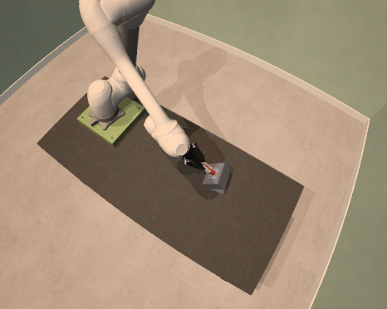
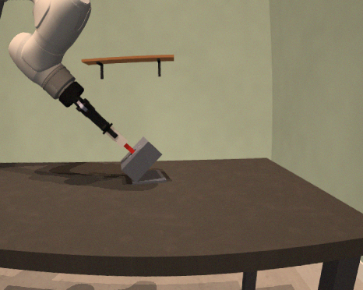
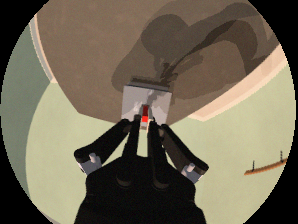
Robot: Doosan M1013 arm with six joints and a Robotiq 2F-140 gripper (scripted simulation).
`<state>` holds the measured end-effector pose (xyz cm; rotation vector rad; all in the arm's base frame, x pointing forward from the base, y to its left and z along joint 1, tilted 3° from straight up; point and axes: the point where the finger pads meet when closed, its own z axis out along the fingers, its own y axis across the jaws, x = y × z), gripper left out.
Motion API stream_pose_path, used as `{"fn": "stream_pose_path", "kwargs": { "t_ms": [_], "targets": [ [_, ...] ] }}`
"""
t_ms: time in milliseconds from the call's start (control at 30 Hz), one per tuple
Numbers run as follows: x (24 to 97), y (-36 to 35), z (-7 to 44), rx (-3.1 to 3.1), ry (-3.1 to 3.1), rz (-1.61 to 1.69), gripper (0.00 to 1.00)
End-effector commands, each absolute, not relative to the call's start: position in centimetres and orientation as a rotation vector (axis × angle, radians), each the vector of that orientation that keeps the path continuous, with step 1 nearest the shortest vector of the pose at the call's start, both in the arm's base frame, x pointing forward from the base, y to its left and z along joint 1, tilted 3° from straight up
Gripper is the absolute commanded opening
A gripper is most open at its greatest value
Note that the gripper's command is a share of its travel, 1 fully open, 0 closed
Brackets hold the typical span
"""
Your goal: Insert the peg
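Observation:
A grey block with a sloped panel [image 2: 141, 159] stands on the dark table top; it also shows in the overhead view [image 1: 217, 176] and in the wrist view [image 3: 147, 102]. My gripper [image 2: 110, 129] is shut on a thin red peg. The peg is tilted, square to the sloped face. Its tip [image 1: 213, 170] meets the panel at the hole and part of the red still shows. In the wrist view the fingers close around the peg [image 3: 144, 115], right in front of the panel. The hole itself is hidden by the peg.
The arm's base sits on a green plate [image 1: 110, 118] at the far left of the dark mat. A wooden shelf [image 2: 128, 60] hangs on the back wall. The table's edge runs near the right side [image 2: 323, 187].

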<state>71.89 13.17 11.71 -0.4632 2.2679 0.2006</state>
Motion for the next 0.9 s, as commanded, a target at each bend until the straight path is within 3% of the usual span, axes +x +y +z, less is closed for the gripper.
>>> {"fn": "stream_pose_path", "kwargs": {
  "t_ms": [0,867],
  "targets": [
    [72.1,13.3,11.3,-0.464,2.273,0.195,0.00],
    [73.1,13.7,10.5,-0.461,2.268,0.201,0.00]
  ]
}}
